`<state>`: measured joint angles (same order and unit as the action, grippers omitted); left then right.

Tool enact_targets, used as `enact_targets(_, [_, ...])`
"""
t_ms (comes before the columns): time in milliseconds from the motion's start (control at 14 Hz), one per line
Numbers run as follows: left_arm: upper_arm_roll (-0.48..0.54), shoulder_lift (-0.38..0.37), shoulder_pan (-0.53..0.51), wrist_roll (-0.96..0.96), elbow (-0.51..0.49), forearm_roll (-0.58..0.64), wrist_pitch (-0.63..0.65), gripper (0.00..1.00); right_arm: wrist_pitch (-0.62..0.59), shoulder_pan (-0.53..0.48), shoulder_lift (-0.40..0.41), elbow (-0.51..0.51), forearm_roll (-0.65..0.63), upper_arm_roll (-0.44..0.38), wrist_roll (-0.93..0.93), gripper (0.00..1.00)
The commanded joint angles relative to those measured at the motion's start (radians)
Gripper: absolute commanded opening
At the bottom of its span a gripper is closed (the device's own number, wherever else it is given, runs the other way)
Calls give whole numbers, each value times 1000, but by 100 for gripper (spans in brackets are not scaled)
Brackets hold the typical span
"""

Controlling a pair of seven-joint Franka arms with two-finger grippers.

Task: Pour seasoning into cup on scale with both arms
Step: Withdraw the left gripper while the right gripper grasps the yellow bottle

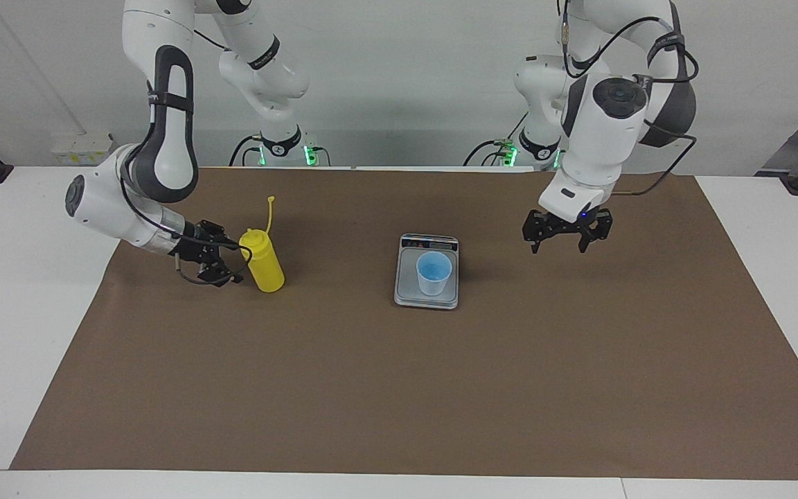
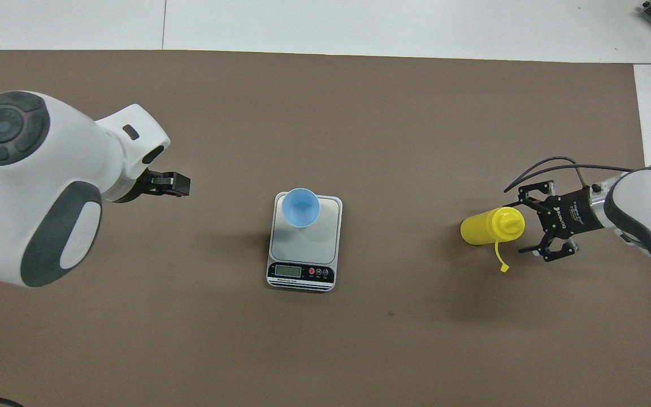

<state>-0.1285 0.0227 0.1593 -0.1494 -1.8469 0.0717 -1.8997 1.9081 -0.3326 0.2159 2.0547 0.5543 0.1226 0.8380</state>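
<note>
The seasoning, a yellow squeeze bottle, stands upright on the mat toward the right arm's end, its cap strap hanging loose. My right gripper is low beside it, open, with its fingertips reaching either side of the bottle's upper part; I cannot tell whether they touch it. The light blue cup stands alone on the grey scale at mid-table. My left gripper hangs open and empty over the mat, toward the left arm's end from the scale.
A brown mat covers most of the white table. The scale's display strip faces the robots. The left arm's bulky wrist hides part of the mat in the overhead view.
</note>
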Motion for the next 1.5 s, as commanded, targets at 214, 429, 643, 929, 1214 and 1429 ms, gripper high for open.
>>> enact_targets(214, [-5, -69, -128, 203, 86, -38, 189, 100, 16, 6, -61, 90, 98, 6, 115, 100])
enact_targets(429, [-5, -60, -162, 220, 179, -69, 280, 100, 12, 39, -69, 102, 98, 8, 79, 86])
enact_targets(643, [-3, -56, -168, 221, 245, -78, 347, 100, 35, 95, -76, 97, 98, 6, 172, 11])
enact_targets(929, [-5, -41, -207, 220, 299, -124, 395, 100, 117, 214, -136, 78, 79, 6, 429, 0])
enact_targets(1214, [-11, -55, -199, 218, 281, -121, 361, 100, 123, 348, -141, -22, -207, 8, 617, 0])
enact_targets(1429, [-11, -58, -205, 209, 279, -125, 376, 100, 111, 440, -125, -85, -446, 9, 765, 0])
